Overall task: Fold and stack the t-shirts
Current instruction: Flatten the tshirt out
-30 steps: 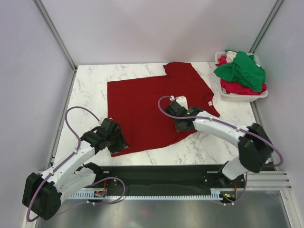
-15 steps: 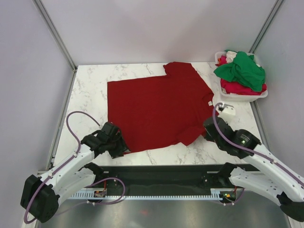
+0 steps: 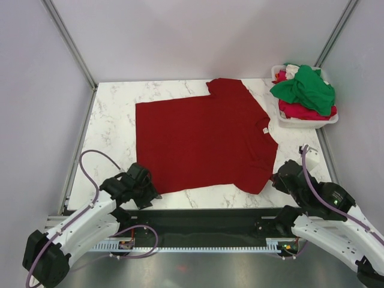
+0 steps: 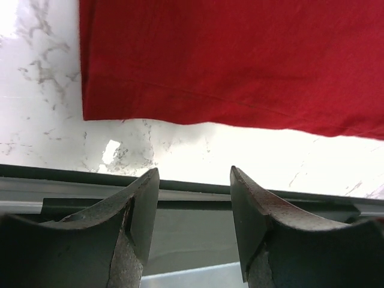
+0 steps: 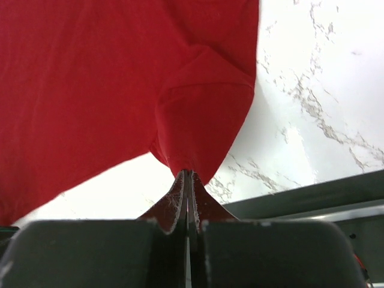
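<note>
Basket (image 3: 305,124) holds a green shirt (image 3: 306,87) atop lighter red ones (image 3: 297,111), right hand (image 5: 187,177) pinches a sleeve of the dark red shirt (image 3: 198,141), left hand (image 4: 194,174) partly open.

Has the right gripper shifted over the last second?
Yes. The right gripper went from the middle of the dark red t-shirt toward the near right corner of the table, pulling a sleeve out with it.

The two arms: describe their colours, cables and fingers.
Both the left arm and the right arm have white shells with bulky black joints. A thin purple cable loops along each. The fingers are dark, wedge-shaped and scuffed along their edges.
</note>
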